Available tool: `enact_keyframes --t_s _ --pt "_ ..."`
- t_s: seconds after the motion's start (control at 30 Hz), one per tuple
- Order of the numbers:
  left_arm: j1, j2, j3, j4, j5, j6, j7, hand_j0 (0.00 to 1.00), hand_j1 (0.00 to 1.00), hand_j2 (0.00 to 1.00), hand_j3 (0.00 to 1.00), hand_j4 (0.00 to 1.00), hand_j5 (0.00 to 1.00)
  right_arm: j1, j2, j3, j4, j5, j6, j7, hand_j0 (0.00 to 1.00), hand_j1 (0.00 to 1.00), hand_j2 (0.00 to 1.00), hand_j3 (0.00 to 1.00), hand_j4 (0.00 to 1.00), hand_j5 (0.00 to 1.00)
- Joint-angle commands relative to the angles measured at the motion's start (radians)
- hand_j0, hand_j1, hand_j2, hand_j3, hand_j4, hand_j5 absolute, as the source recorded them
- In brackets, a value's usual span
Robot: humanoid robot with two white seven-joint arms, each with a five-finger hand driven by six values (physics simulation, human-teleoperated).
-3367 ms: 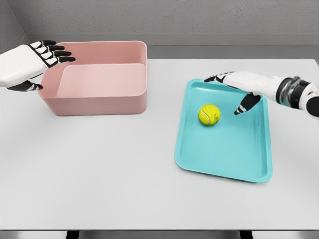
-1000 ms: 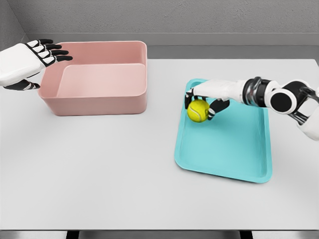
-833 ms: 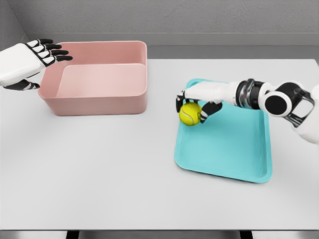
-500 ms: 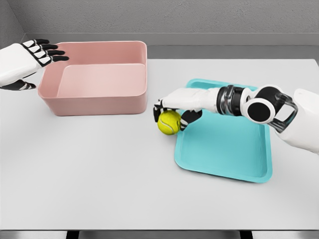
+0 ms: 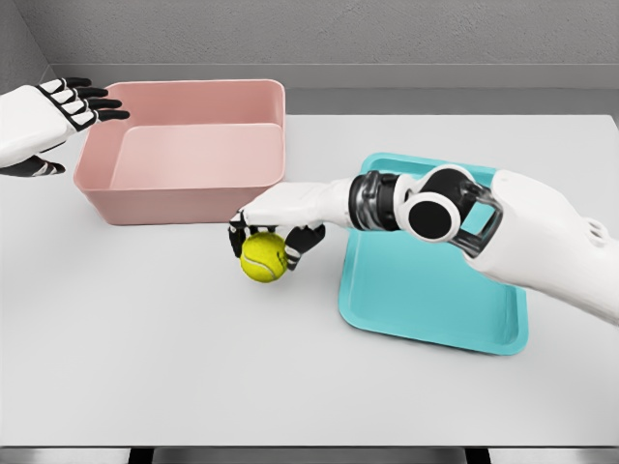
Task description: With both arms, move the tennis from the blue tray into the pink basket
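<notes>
Ball held over the bench, basket just beyond the fingers.

The right hand [image 5: 276, 230] gripped the ball [image 5: 263, 257] from above, its fingers [image 5: 302, 239] curled round the top, the ball hanging under them clear of the tray [image 5: 437, 292] and just in front of the basket [image 5: 184, 205] wall. The basket's opening lay up and leftward from the fingers, so a lift over the rim looked needed. The left hand [image 5: 39, 121] hovered with fingers spread beside the basket's far-left corner, apart from the ball. No readable writing showed.

Colours on the grey table [image 5: 145, 338]
Yellow-green tennis ball [image 5: 263, 258], pink basket [image 5: 193, 145], blue-turquoise tray [image 5: 435, 290], white hands with black fingers.
</notes>
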State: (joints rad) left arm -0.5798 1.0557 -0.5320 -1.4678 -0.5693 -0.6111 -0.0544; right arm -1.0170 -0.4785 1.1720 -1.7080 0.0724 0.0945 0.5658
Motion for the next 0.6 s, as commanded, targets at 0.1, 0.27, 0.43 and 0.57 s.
enact_keyframes --t_s 0.1,0.27,0.43,0.57 --pt "-0.002 0.0 0.001 -0.002 0.008 0.0 0.001 1.0 1.0 1.0 1.0 1.0 1.0 -0.009 0.047 0.015 0.024 -0.002 0.005 0.003 0.43 0.43 0.43 0.43 0.43 0.43" --pt "-0.002 -0.005 0.006 -0.003 0.006 0.0 -0.001 1.0 1.0 1.0 1.0 1.0 1.0 -0.009 0.055 0.015 0.011 -0.002 0.071 0.0 1.0 1.0 1.0 1.0 1.0 1.0" --pt "-0.002 -0.002 0.01 -0.005 0.008 0.0 0.001 1.0 1.0 1.0 1.0 1.0 1.0 -0.011 0.037 0.006 0.008 -0.002 0.064 0.002 1.0 1.0 1.0 1.0 1.0 1.0" --pt "0.0 -0.002 0.006 -0.011 0.008 0.0 -0.001 1.0 1.0 1.0 1.0 1.0 1.0 0.008 -0.123 -0.084 -0.045 -0.002 -0.033 0.003 1.0 1.0 1.0 1.0 1.0 1.0"
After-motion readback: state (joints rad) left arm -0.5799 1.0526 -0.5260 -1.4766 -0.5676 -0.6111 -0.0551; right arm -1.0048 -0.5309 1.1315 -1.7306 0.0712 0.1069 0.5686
